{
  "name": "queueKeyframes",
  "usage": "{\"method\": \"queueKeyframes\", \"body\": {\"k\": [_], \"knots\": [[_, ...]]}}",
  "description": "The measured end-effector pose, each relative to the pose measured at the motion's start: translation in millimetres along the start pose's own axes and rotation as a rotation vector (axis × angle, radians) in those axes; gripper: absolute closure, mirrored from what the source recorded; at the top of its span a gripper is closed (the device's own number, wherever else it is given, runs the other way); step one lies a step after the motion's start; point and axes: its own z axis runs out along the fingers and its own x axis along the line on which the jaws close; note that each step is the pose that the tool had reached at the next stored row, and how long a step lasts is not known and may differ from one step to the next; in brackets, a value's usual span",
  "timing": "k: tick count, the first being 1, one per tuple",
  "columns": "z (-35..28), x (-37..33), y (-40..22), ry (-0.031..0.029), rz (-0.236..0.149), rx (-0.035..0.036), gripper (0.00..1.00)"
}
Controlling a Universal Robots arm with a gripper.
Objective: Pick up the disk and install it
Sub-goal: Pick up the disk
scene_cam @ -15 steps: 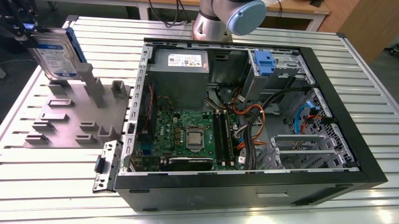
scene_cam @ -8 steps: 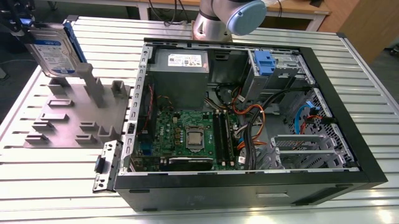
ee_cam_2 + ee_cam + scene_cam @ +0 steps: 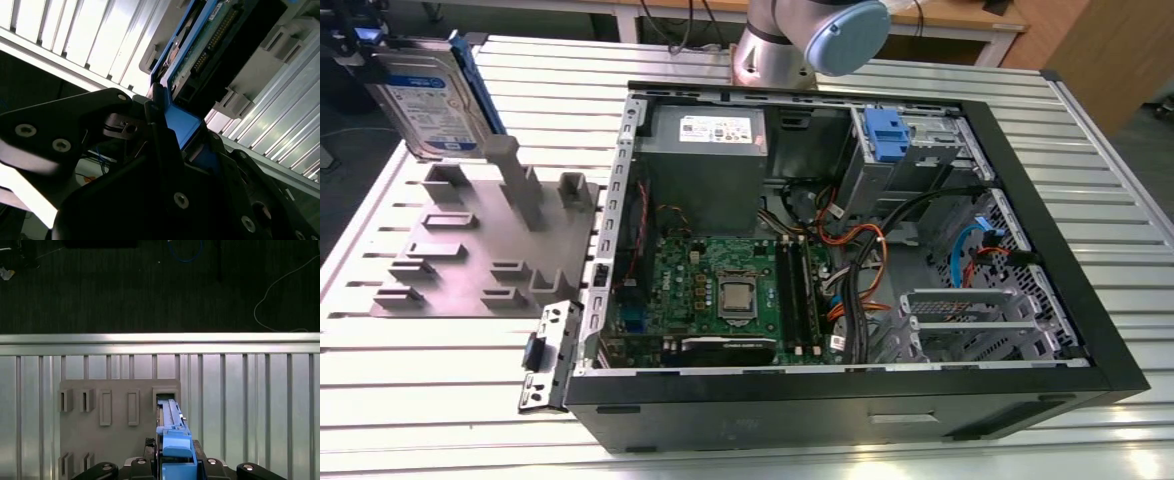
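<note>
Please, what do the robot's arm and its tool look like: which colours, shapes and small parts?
The arm is a smooth silver-grey metal tube, and its joint ends in a round light-blue cap. In the second wrist view, the tool is matt black. It is built of flat plates with rounded corners, fastened by small silver screw heads.

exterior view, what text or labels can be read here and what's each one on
No text can be read.
The disk, gripped in the jaws: its white-and-blue label carries print, too small to read.
White sticker on the grey box inside the computer case: print too small to read.
Motherboard: markings too small to read.
</note>
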Motion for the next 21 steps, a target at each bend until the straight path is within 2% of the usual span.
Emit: {"method": "queueKeyframes", "body": {"k": [10, 21], "knots": [[-12.5, -0.2, -0.2, 0.0000, 0.000, 0.0000, 0.64], [-15.1, -0.3, -0.2, 0.0000, 0.000, -0.0001, 0.64]]}}
